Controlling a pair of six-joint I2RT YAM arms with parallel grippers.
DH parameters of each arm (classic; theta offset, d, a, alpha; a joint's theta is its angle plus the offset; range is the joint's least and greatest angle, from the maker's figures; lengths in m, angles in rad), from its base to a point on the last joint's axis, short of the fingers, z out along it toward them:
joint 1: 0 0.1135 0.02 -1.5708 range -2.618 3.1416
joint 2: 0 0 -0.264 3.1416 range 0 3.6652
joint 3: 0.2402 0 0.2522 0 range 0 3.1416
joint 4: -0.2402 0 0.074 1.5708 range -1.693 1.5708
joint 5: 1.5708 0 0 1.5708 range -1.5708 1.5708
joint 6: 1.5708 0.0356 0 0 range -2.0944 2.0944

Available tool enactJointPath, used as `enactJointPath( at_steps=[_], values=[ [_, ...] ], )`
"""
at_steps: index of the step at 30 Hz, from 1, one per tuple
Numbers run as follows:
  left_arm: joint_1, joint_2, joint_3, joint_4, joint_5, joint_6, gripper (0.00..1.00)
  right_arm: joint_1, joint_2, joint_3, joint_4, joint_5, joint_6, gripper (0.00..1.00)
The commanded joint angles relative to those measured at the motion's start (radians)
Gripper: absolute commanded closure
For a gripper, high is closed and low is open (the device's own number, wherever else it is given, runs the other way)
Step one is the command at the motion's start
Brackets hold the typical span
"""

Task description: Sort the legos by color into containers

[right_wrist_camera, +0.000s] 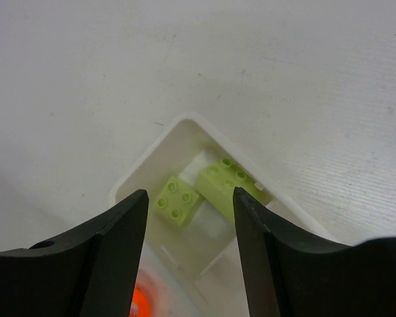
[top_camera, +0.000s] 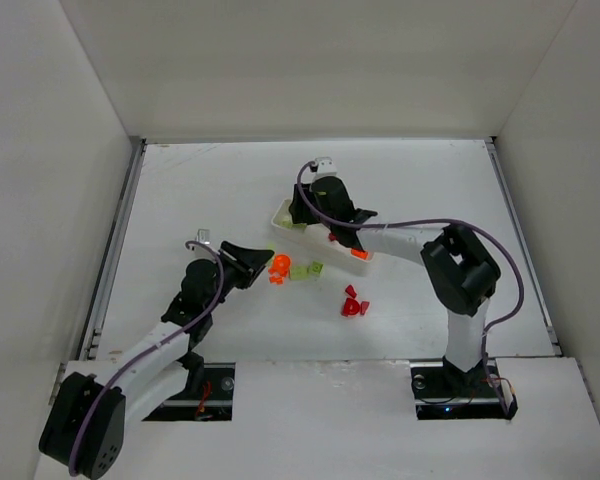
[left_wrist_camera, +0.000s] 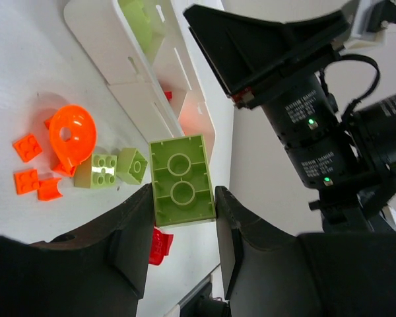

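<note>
Yellow-green block [left_wrist_camera: 181, 181] gripped in L jaws, long axis fwd; green-block compartment [right_wrist_camera: 178, 132] ahead, under R jaws, spread, empty.

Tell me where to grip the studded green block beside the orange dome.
Probably come from above and pinch the studded block across its two free flat walls. The orange dome crowds one of the other sides and a tilted green block crowds the other.

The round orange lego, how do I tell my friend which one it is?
Find the long white tray, then the loose pieces beside it, on the robot's side. It is the big rounded orange piece with a hole; its neighbours are small orange squares and yellow-green blocks.
</note>
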Motion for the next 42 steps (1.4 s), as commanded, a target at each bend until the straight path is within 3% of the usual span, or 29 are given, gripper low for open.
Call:
enactJointPath(
  at_steps=[1, 4, 8, 10, 19, 25, 36, 42],
  values=[
    [-0.015, 0.039, 0.085, 0.039, -0.034, 0.06, 0.87, 0.012, -0.139, -0.038, 0.029, 0.015, 0.009, 0.41],
    [-0.04, 0.097, 0.142, 0.039, -0.072, 0.104, 0.87, 0.012, -0.259, -0.138, 0.064, 0.032, 0.023, 0.47],
    [-0.072, 0.219, 0.249, 0.022, -0.127, 0.202, 0.87, 0.001, -0.422, -0.288, 0.084, 0.056, 0.066, 0.71],
    [-0.09, 0.298, 0.315, 0.001, -0.152, 0.257, 0.88, -0.005, -0.486, -0.359, 0.082, 0.064, 0.082, 0.74],
    [-0.132, 0.614, 0.65, -0.197, -0.247, 0.515, 0.87, 0.003, -0.712, -0.597, 0.104, 0.082, 0.089, 0.67],
    [-0.176, 0.763, 0.822, -0.332, -0.345, 0.69, 0.86, 0.003, -0.753, -0.646, 0.151, 0.063, 0.112, 0.62],
    [-0.206, 0.895, 0.938, -0.414, -0.476, 0.793, 0.85, 0.003, -0.756, -0.657, 0.159, 0.059, 0.112, 0.58],
    [-0.215, 0.887, 0.931, -0.401, -0.503, 0.819, 0.63, -0.009, -0.75, -0.66, 0.159, 0.061, 0.108, 0.48]
  ],
)
